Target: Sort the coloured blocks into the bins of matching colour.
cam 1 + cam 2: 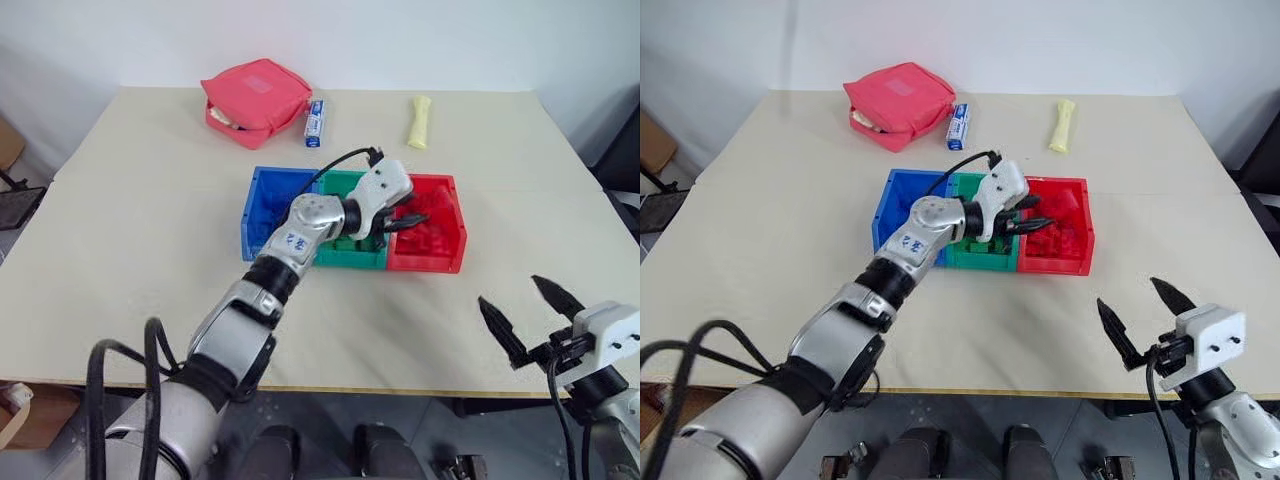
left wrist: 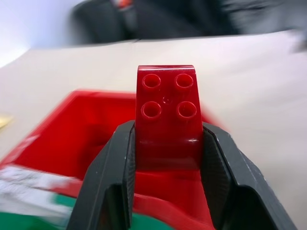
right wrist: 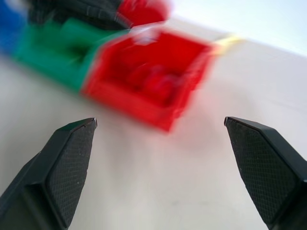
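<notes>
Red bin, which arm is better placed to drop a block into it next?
Left. Its pincer is shut on a red block and hangs over the red bin. The right pincer is open, holds nothing, and sits near the table's front edge.

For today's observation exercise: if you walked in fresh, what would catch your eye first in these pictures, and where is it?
Most striking is the left gripper shut on a red block, held over the red bin at the right end of the three joined bins in the middle of the table. Next, the right gripper hangs wide open near the table's front edge. A pink pouch lies at the back.
</notes>
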